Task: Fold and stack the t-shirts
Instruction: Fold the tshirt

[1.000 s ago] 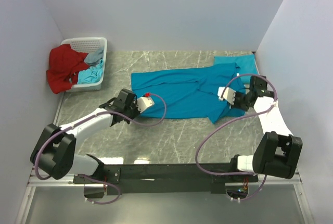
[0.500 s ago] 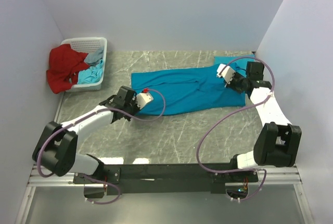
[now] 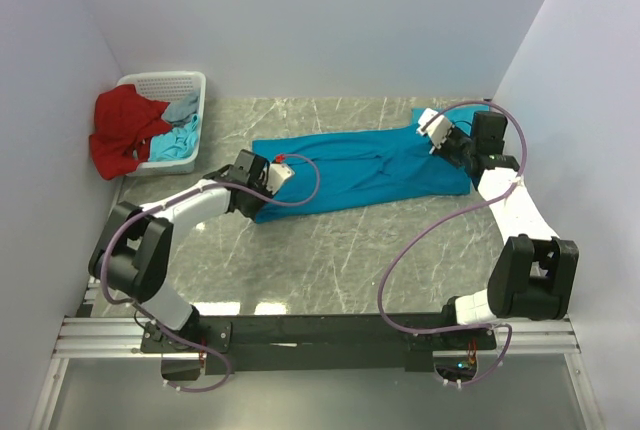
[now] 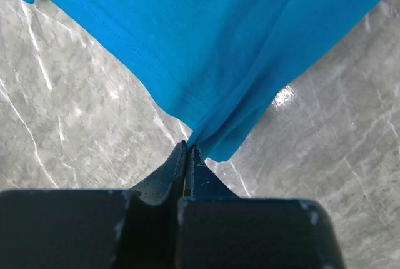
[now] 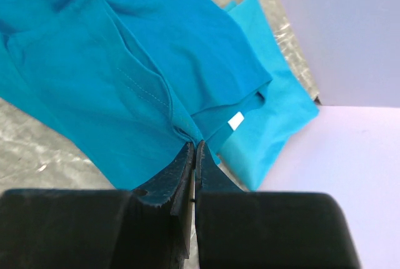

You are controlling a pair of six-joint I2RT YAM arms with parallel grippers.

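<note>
A teal-blue t-shirt (image 3: pixel 350 175) lies as a long band across the middle of the table. My left gripper (image 3: pixel 268 188) is shut on its left end; in the left wrist view the fingertips (image 4: pixel 187 151) pinch the hem of the shirt (image 4: pixel 206 44). My right gripper (image 3: pixel 436 142) is shut on its right end; in the right wrist view it (image 5: pixel 195 146) grips the cloth by the collar, next to a white label (image 5: pixel 235 120). A second, lighter teal shirt (image 5: pixel 275 116) lies flat under that end, in the back right corner (image 3: pixel 420 115).
A white basket (image 3: pixel 165 130) stands at the back left, with a red cloth (image 3: pixel 122 130) hanging over its side and light blue cloths inside. Walls close in the table at left, back and right. Grey marble table (image 3: pixel 330 260) lies between the shirt and the arm bases.
Both grippers moved away from the arm bases, carrying the shirt's near edge with them. The shirt is now a narrower band lying farther back.
</note>
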